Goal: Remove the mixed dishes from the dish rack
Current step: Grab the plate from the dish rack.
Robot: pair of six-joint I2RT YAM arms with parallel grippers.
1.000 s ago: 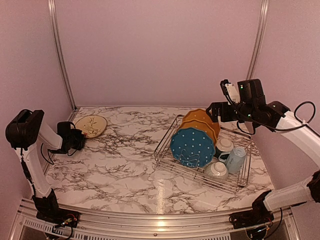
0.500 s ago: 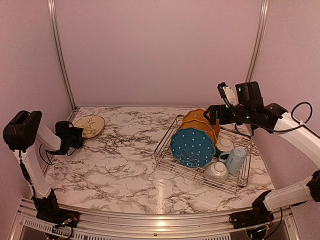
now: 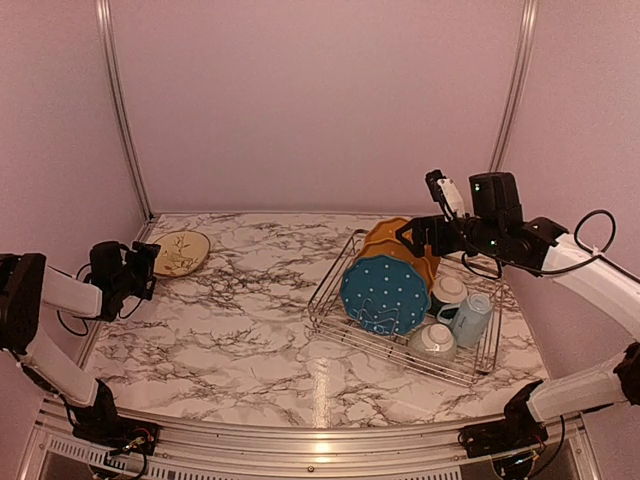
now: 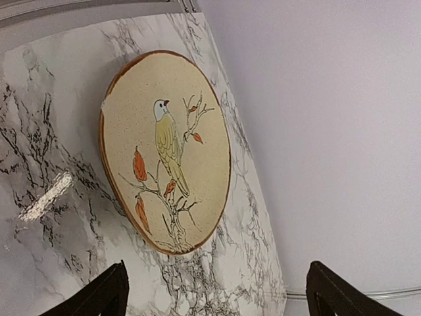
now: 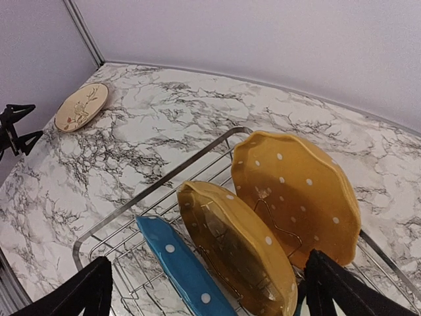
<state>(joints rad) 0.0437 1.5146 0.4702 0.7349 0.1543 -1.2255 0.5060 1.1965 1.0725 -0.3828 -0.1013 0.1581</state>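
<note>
The silver wire dish rack (image 3: 328,318) stands right of centre. In it a blue white-dotted plate (image 3: 385,293) stands upright, with two yellow dotted plates (image 3: 403,243) behind it. A light blue mug (image 3: 472,318) and two small bowls (image 3: 447,290) (image 3: 433,341) sit at its right end. My right gripper (image 3: 408,233) hovers open above the yellow plates (image 5: 230,243) (image 5: 296,191), touching none. The cream bird-pattern plate (image 4: 164,151) lies flat at the far left (image 3: 181,252). My left gripper (image 4: 218,270) is open, a little back from that plate, with nothing between its fingers.
A pink wall and a metal rail run along the table's left edge just beyond the cream plate (image 5: 81,106). Bare marble tabletop (image 3: 240,330) lies between the plate and the rack. The rack's rim (image 5: 151,191) runs below my right gripper.
My left gripper has opened, let go of the cream plate and drawn back toward the near left. My right arm has moved left and lower over the yellow plates.
</note>
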